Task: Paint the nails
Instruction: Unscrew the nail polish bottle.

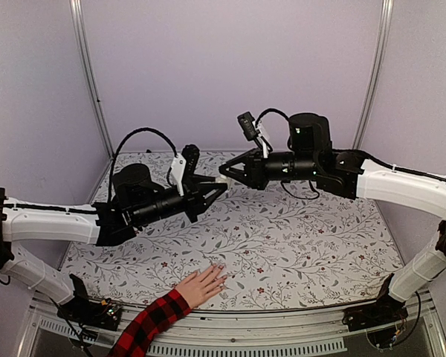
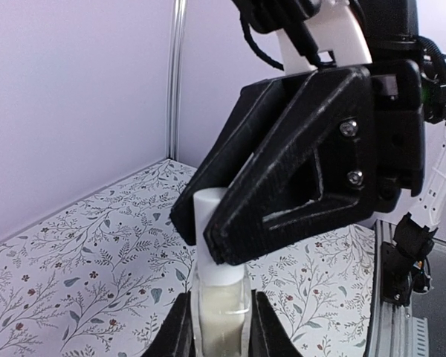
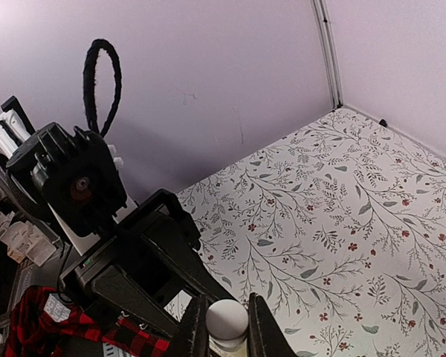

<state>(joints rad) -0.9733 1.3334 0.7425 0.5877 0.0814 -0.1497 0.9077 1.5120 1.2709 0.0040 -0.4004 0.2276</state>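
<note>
Black left gripper [image 1: 221, 187] opposite right gripper [image 1: 227, 177]

We're seeing lilac walls [image 1: 230, 67], a white tablecloth [image 1: 297, 245] with grey-green vines and tiny red flowers, a red-and-black plaid sleeve [image 1: 152, 323], pale nails [image 1: 221, 267], 1 white-capped bottle [image 2: 221, 305].

Nails [image 1: 220, 269], tiny, pale, facing up, on a hand [image 1: 201, 285] laid flat, palm-down, on the table [image 1: 297, 245], near its front edge
</note>
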